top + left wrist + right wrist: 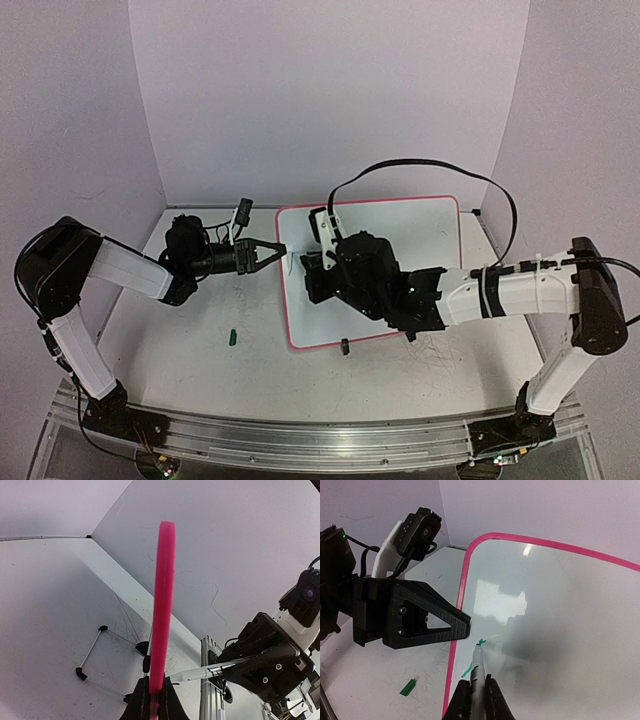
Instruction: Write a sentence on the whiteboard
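Note:
The whiteboard (420,240) lies on the table, glossy white with a pink frame. My left gripper (275,250) is shut on its left edge. In the left wrist view the pink frame (164,605) runs up from between the shut jaws of that gripper (155,702). My right gripper (308,268) is over the board's left part, shut on a white marker (477,667). The marker tip touches the board (560,630) beside short green strokes (481,642) near the left frame. The marker also shows in the left wrist view (200,672). One left finger (420,615) shows beside the tip.
A green marker cap (231,338) lies on the table left of the board, also in the right wrist view (407,687). A black clip foot (344,346) sits at the board's near edge. White enclosure walls stand at left, back and right. A black cable (430,165) arches over the board.

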You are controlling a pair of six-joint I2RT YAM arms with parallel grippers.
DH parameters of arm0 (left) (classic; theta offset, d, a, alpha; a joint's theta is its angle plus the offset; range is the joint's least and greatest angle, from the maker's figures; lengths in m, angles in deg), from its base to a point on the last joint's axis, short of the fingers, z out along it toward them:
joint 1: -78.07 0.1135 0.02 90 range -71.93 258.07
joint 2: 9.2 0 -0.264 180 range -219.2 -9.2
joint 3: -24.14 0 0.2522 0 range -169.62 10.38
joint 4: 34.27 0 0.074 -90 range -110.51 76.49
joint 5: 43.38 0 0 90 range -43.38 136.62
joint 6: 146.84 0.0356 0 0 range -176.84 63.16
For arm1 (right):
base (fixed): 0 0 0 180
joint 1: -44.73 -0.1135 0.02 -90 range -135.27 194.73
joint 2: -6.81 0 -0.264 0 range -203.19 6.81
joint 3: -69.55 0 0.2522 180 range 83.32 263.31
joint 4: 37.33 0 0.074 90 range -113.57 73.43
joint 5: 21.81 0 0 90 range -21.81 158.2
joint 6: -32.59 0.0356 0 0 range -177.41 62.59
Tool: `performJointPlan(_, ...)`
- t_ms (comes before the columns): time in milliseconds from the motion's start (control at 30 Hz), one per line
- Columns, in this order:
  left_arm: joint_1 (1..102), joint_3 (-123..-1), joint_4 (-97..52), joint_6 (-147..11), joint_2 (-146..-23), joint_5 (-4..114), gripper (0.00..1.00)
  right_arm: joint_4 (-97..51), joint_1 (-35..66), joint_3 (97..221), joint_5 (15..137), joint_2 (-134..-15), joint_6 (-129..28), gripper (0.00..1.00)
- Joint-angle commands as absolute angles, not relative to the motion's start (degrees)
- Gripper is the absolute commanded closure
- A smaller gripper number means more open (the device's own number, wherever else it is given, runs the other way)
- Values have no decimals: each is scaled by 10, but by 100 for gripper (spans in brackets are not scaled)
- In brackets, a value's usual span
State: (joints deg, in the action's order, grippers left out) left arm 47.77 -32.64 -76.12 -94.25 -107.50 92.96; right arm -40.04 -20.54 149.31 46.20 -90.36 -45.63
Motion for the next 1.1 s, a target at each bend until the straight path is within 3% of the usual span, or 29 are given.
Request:
performJointPlan(0,478,-332,-775,-960,-1049,943,100,-412,-202,1518,447,-914,-464,100)
performJointPlan(1067,478,-333,-774,-960,-1046,945,100,-379,-198,1499,390,-906,-432,100)
